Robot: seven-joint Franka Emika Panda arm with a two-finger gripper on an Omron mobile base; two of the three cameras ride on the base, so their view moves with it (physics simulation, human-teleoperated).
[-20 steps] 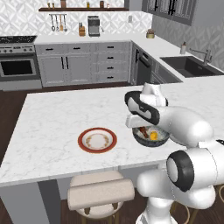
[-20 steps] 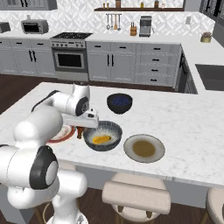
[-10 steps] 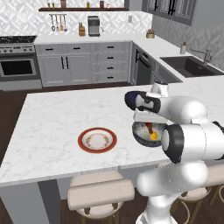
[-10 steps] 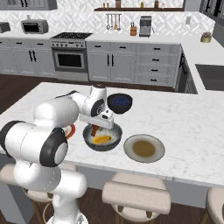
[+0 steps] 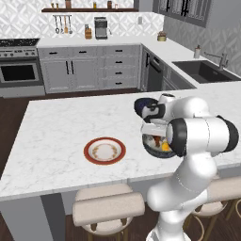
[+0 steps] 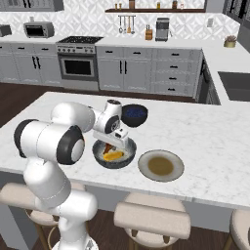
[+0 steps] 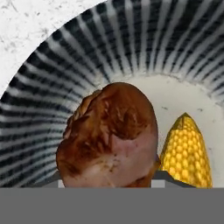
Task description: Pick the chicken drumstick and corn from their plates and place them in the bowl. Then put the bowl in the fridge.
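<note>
Now gripper (image 6: 115, 142) down in bowl (image 6: 128, 156), holding drumstick (image 7: 111, 135); corn (image 7: 186, 148) lies at its 3 o'clock. Both plates (image 5: 104, 150) bare. Left: release drumstick, bowl into fridge.

The left base view looks forward and down from behind the arm's left side, across the desk (image 5: 61, 127) toward the back cabinets and the sink corner. The right base view looks from behind the arm's right side over the same desk (image 6: 205, 132) toward the stove wall. Both share the bowl (image 5: 153, 147) near the desk's front edge. The hand view sits very close above the bowl (image 7: 65, 65), looking into it.
</note>
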